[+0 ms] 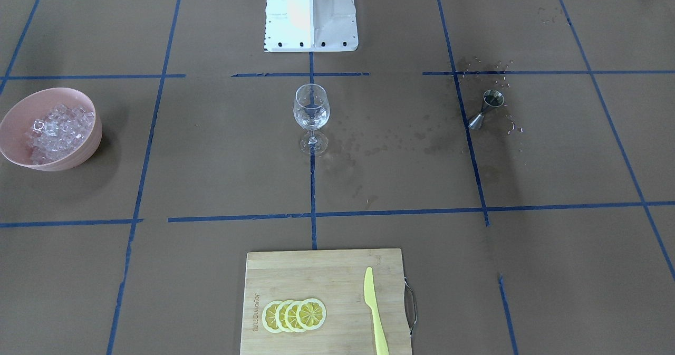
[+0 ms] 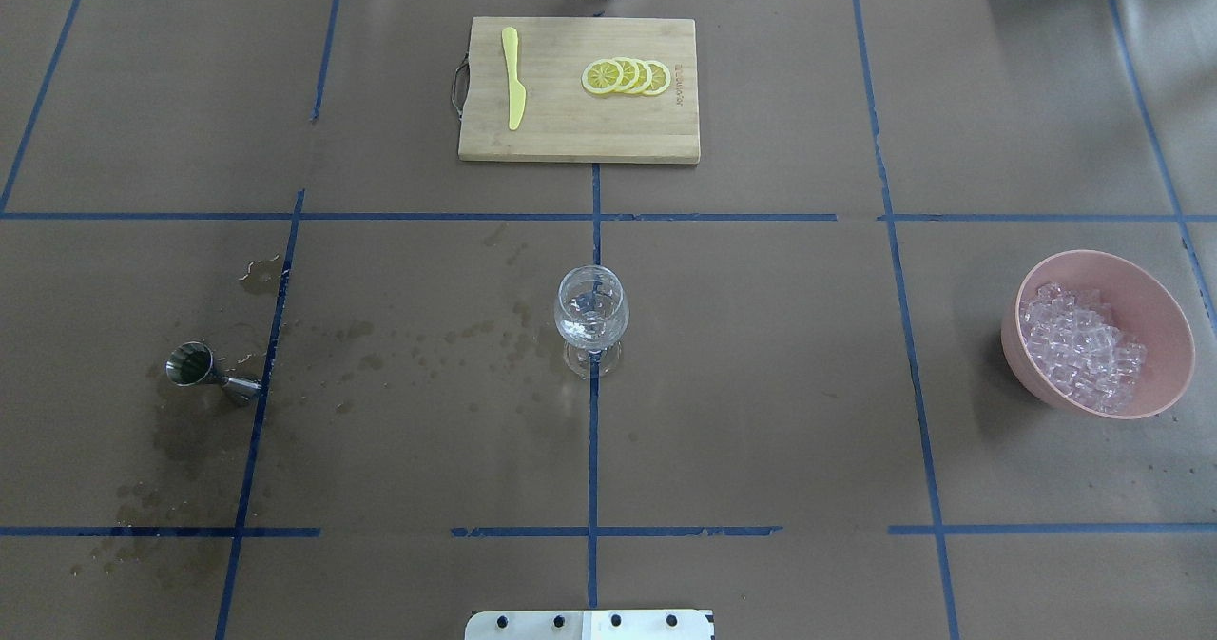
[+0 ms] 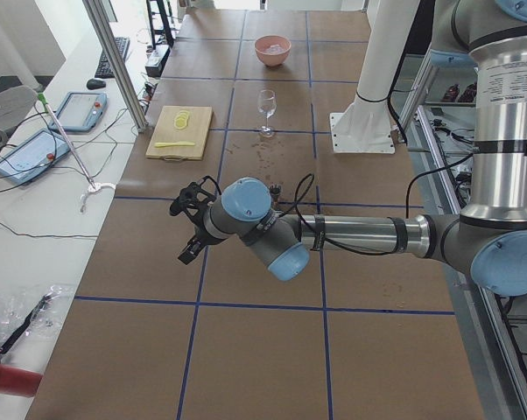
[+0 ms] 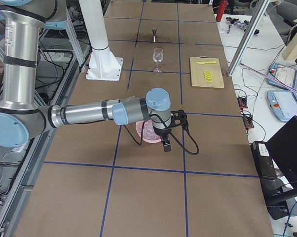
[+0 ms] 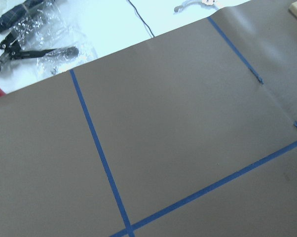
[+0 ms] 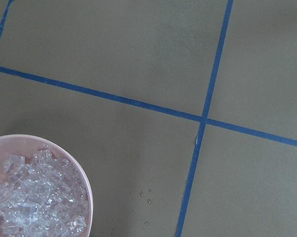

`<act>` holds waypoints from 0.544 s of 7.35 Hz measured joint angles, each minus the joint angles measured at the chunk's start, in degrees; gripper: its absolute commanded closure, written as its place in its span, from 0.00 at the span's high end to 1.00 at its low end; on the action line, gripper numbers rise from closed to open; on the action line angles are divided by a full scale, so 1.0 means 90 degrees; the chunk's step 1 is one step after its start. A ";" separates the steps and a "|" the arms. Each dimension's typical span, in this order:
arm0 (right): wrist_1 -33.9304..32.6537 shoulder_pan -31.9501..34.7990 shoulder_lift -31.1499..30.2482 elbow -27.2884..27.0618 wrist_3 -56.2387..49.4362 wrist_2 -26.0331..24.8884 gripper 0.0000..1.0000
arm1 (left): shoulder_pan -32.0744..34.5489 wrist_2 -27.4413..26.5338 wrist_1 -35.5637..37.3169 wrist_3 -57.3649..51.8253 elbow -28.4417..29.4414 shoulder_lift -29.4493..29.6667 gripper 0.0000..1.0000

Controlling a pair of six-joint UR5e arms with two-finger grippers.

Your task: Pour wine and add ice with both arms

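The ice (image 1: pixel 59 129) is a heap of clear cubes in a pink bowl (image 1: pixel 31 99), which also shows in the overhead view (image 2: pixel 1146 283) and the right wrist view (image 6: pixel 77 165). A steel jigger (image 1: pixel 488 107) stands among wet stains, and its top cup looks empty. A stemmed wine glass (image 2: pixel 590 317) stands upright at the table's centre. My left gripper (image 3: pixel 185 229) hovers over bare paper near the jigger's end of the table. My right gripper (image 4: pixel 169 136) hangs just beside the bowl. Both grippers are open.
A wooden cutting board (image 2: pixel 561 136) lies on the operators' side, with several lemon slices (image 2: pixel 627 76) and a yellow knife (image 2: pixel 513 79) on it. The white pedestal base (image 1: pixel 311 12) stands behind the glass. Blue tape lines grid the brown paper.
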State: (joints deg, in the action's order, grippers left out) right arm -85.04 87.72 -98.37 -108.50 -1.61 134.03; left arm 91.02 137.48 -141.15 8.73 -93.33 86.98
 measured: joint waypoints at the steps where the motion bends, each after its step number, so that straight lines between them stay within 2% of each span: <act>1: 0.0077 -0.0007 0.0012 -0.0036 -0.0002 0.0015 1.00 | -0.0141 -0.0026 -0.0528 0.0163 -0.0019 0.0034 1.00; 2: 0.0235 -0.0033 0.0020 -0.0059 0.0002 0.0021 1.00 | -0.0487 -0.0057 -0.0812 0.0540 -0.0147 0.0094 1.00; 3: 0.0372 -0.0076 0.0013 -0.0066 0.0006 0.0019 1.00 | -0.0972 -0.0362 -0.0937 0.1244 -0.0460 0.0139 1.00; 4: 0.0432 -0.0096 -0.0008 -0.0063 0.0005 0.0014 1.00 | -0.1543 -0.1103 -0.0991 0.1940 -0.0837 0.0140 1.00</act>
State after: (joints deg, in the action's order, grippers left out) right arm -81.15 86.85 -98.44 -109.06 -1.56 134.16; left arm 77.13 127.55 -150.07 26.19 -100.87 88.24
